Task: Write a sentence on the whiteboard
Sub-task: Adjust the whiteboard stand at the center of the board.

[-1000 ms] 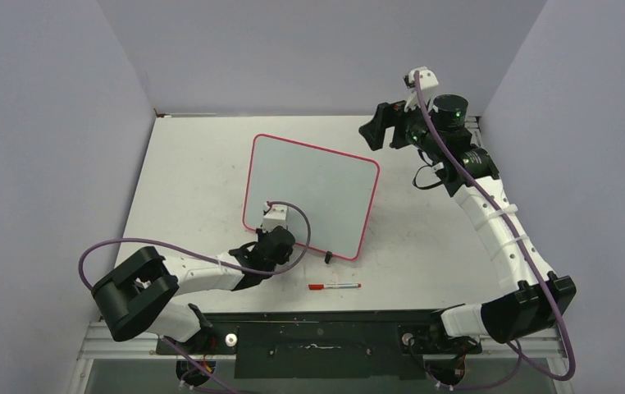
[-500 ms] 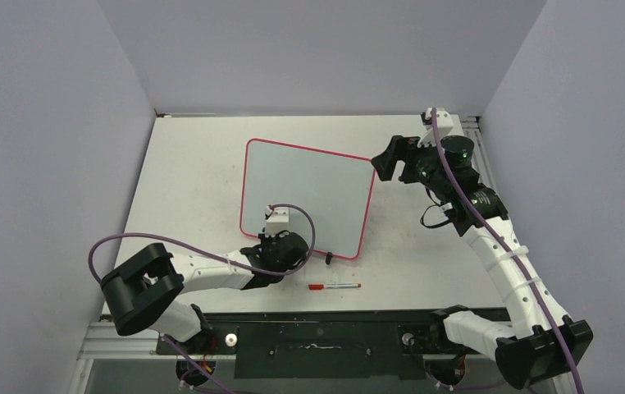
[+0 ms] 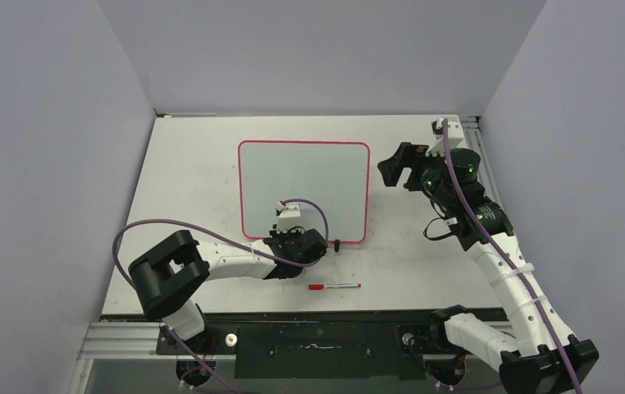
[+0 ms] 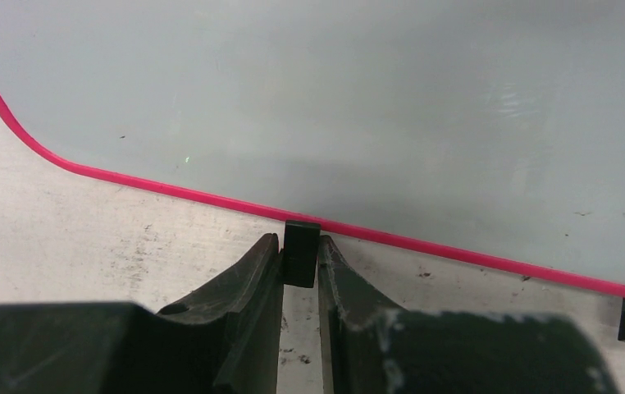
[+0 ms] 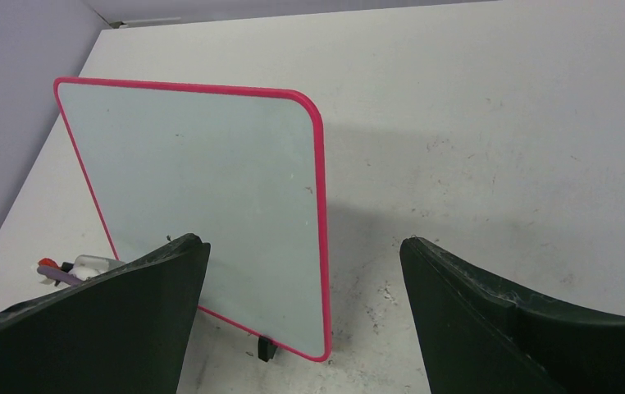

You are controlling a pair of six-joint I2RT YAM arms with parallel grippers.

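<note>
Whiteboard (image 3: 303, 189) lies face up on the table (image 3: 186, 180), blank, directly ahead of the left gripper (image 4: 299, 248), which is clamped on a small black foot (image 4: 301, 234) at the board's near edge. Right gripper (image 5: 303, 242) hovers spread wide, board to its left. Risk: the narrow foot could slip from the pinch — board skews. Marker (image 3: 334, 286), behind the left gripper, shows only from overhead; the pinch shows only in the left wrist view.

The whiteboard (image 3: 303, 189) had a glossy, smooth face that caught soft reflections, rimmed in slick pink plastic. Its black foot (image 4: 301, 256) looked matt. The table (image 3: 186, 164) was dull white, rough and scuffed with grey specks. The left gripper (image 4: 298, 243) had fingers (image 4: 252, 283) of matt black, scuffed chalky at the edges.
</note>
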